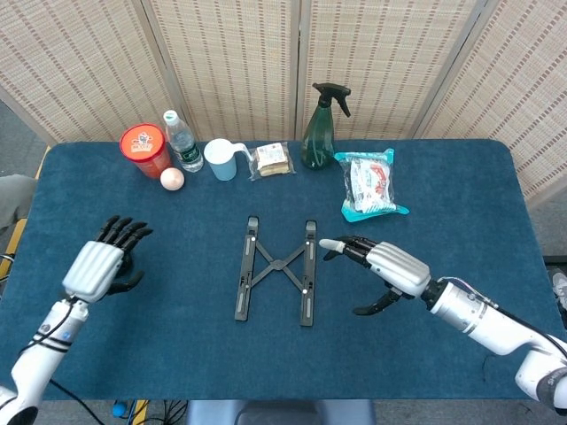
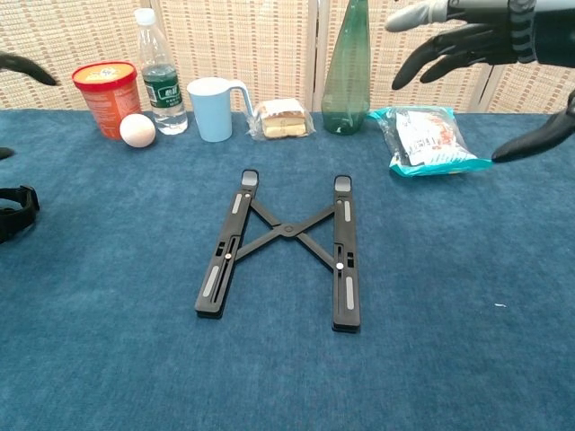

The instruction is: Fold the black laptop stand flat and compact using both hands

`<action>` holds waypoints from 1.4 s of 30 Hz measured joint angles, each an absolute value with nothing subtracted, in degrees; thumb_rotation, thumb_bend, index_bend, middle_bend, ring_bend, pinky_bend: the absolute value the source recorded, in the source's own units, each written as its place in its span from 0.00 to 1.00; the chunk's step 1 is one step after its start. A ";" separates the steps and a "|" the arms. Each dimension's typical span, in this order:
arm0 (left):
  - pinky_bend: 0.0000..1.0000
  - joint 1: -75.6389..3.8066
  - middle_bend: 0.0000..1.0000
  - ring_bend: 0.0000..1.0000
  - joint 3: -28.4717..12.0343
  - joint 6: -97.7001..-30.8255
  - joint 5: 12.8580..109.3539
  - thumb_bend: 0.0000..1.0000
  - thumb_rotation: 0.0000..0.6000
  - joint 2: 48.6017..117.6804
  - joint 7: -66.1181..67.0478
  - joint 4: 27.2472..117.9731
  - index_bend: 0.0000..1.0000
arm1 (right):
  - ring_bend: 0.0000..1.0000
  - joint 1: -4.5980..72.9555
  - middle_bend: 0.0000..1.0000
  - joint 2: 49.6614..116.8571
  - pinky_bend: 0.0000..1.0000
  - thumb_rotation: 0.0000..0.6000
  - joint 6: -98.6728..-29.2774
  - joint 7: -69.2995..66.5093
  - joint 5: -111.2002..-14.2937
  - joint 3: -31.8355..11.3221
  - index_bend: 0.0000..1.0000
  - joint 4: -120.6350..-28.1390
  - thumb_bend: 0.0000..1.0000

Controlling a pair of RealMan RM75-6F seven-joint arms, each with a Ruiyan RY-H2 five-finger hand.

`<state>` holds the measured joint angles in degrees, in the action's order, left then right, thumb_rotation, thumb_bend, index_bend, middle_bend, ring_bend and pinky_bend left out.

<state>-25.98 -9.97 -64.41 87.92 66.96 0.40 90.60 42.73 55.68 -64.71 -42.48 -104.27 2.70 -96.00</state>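
The black laptop stand [image 1: 276, 270] lies flat on the blue table, its two rails parallel and joined by a crossed brace [image 2: 284, 229]. My right hand [image 1: 383, 266] hovers just right of the stand with fingers spread and nothing in it. In the chest view this right hand [image 2: 467, 36] shows high at the top right. My left hand [image 1: 102, 266] is raised at the left side of the table, fingers apart, well away from the stand. Only its fingertips [image 2: 22, 67] show at the chest view's left edge.
Along the back stand a red tub [image 1: 145, 149], a water bottle [image 1: 182, 142], an egg [image 1: 172, 179], a light blue cup [image 1: 221, 159], a wrapped sandwich [image 1: 271, 159], a green spray bottle [image 1: 319, 128] and a snack bag [image 1: 370, 181]. A black strap [image 2: 13, 211] lies at the left.
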 measured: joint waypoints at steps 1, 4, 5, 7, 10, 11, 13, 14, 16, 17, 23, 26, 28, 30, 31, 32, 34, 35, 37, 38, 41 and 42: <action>0.00 -27.58 0.10 0.06 -10.14 -62.76 88.11 0.27 1.00 67.67 -0.21 89.41 0.09 | 0.08 42.47 0.25 55.89 0.13 1.00 -64.69 -39.01 -104.26 2.50 0.06 -96.31 0.00; 0.00 -32.49 0.08 0.05 -10.56 -57.78 88.60 0.27 1.00 70.71 -2.05 84.84 0.04 | 0.08 41.59 0.22 56.97 0.13 1.00 -64.77 -27.74 -104.34 1.80 0.05 -97.10 0.00; 0.00 -33.76 0.07 0.05 -10.65 -56.61 88.70 0.27 1.00 71.75 -2.52 83.38 0.04 | 0.08 41.33 0.21 57.45 0.13 1.00 -64.83 -24.51 -104.41 1.58 0.04 -97.24 0.00; 0.00 -36.46 0.06 0.05 -10.84 -54.36 88.82 0.27 1.00 74.43 -3.70 79.83 0.01 | 0.06 40.74 0.17 58.81 0.12 1.00 -64.91 -17.44 -104.59 1.08 0.01 -97.43 0.00; 0.00 -39.88 0.04 0.03 -10.99 -51.80 88.86 0.27 1.00 78.50 -5.76 74.68 0.00 | 0.01 40.05 0.12 61.44 0.09 1.00 -64.84 -9.02 -104.79 0.40 0.00 -97.38 0.00; 0.00 -40.81 0.04 0.03 -11.00 -51.18 88.87 0.27 1.00 79.71 -6.39 73.18 0.00 | 0.01 39.87 0.11 62.33 0.08 1.00 -64.79 -6.94 -104.87 0.22 0.00 -97.25 0.00; 0.00 -42.76 0.03 0.01 -10.95 -50.04 88.92 0.27 1.00 82.49 -7.72 69.79 0.00 | 0.00 39.55 0.07 64.32 0.05 1.00 -64.56 -2.72 -105.02 -0.09 0.00 -96.77 0.00; 0.00 -43.55 0.02 0.01 -10.90 -49.63 88.94 0.27 1.00 83.66 -8.21 68.39 0.00 | 0.00 39.42 0.05 65.13 0.03 1.00 -64.43 -1.10 -105.08 -0.18 0.00 -96.51 0.00; 0.00 -45.19 0.01 0.00 -10.72 -48.83 89.01 0.27 1.00 86.13 -8.95 65.27 0.00 | 0.00 39.12 0.02 67.05 0.01 1.00 -64.17 2.26 -105.17 -0.32 0.00 -95.74 0.00; 0.00 -45.83 0.00 0.00 -10.62 -48.48 89.02 0.27 1.00 87.08 -9.08 63.98 0.00 | 0.00 38.96 0.01 67.93 0.00 1.00 -64.10 3.50 -105.18 -0.35 0.00 -95.33 0.00; 0.00 -49.56 0.00 0.00 -9.96 -45.66 87.99 0.27 1.00 93.01 -10.24 56.52 0.00 | 0.00 37.61 0.00 73.21 0.00 1.00 -63.86 10.14 -104.18 -0.35 0.00 -91.89 0.00; 0.00 -50.82 0.00 0.00 -9.61 -44.76 87.35 0.27 1.00 95.43 -11.44 53.96 0.00 | 0.00 37.03 0.00 75.61 0.00 1.00 -63.46 12.75 -102.99 -0.38 0.00 -90.18 0.00; 0.00 -51.50 0.00 0.00 -9.44 -44.40 86.90 0.27 1.00 96.94 -12.37 52.42 0.00 | 0.00 36.70 0.00 76.85 0.00 1.00 -63.31 14.56 -102.43 -0.40 0.00 -89.08 0.00; 0.00 -52.14 0.00 0.00 -9.29 -44.16 86.49 0.27 1.00 98.28 -13.00 51.03 0.00 | 0.00 36.42 0.00 78.05 0.00 1.00 -63.28 16.62 -102.09 -0.45 0.00 -87.89 0.00; 0.00 -52.39 0.00 0.00 -9.22 -44.10 86.33 0.27 1.00 98.80 -13.23 50.51 0.00 | 0.00 36.30 0.00 78.71 0.00 1.00 -63.30 17.54 -101.92 -0.49 0.00 -87.30 0.00; 0.00 -52.62 0.00 0.00 -9.13 -44.05 86.19 0.27 1.00 99.25 -13.46 50.08 0.00 | 0.00 36.18 0.00 79.43 0.00 1.00 -63.35 18.32 -101.77 -0.53 0.00 -86.68 0.00; 0.00 -52.98 0.00 0.00 -8.91 -43.95 85.94 0.27 1.00 100.04 -13.81 49.18 0.00 | 0.00 35.96 0.00 81.11 0.00 1.00 -63.48 19.31 -101.47 -0.59 0.00 -85.02 0.00; 0.00 -53.12 0.00 0.00 -8.80 -43.85 85.84 0.27 1.00 100.35 -13.91 48.76 0.00 | 0.00 35.91 0.00 81.82 0.00 1.00 -63.51 19.48 -101.38 -0.59 0.00 -84.25 0.00; 0.00 -53.43 0.00 0.00 -8.54 -43.55 85.60 0.27 1.00 101.11 -14.21 47.71 0.00 | 0.00 35.88 0.00 83.39 0.00 1.00 -63.52 19.65 -101.22 -0.53 0.00 -82.42 0.00; 0.00 -53.55 0.00 0.00 -8.43 -43.43 85.51 0.27 1.00 101.37 -14.33 47.27 0.00 | 0.00 35.89 0.00 84.00 0.00 1.00 -63.52 19.73 -101.18 -0.50 0.00 -81.66 0.00; 0.00 -53.87 0.00 0.00 -7.99 -43.12 85.27 0.27 1.00 102.23 -14.78 45.67 0.00 | 0.00 36.02 0.00 85.98 0.00 1.00 -63.43 19.98 -101.09 -0.39 0.00 -79.13 0.00; 0.00 -53.94 0.00 0.00 -7.83 -43.03 85.14 0.27 1.00 102.54 -15.10 45.10 0.00 | 0.00 36.12 0.00 86.77 0.00 1.00 -63.37 19.96 -101.04 -0.34 0.00 -78.28 0.00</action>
<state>-53.94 -7.83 -43.03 85.14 102.54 -15.10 45.10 36.12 86.77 -63.37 19.96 -101.04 -0.34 -78.28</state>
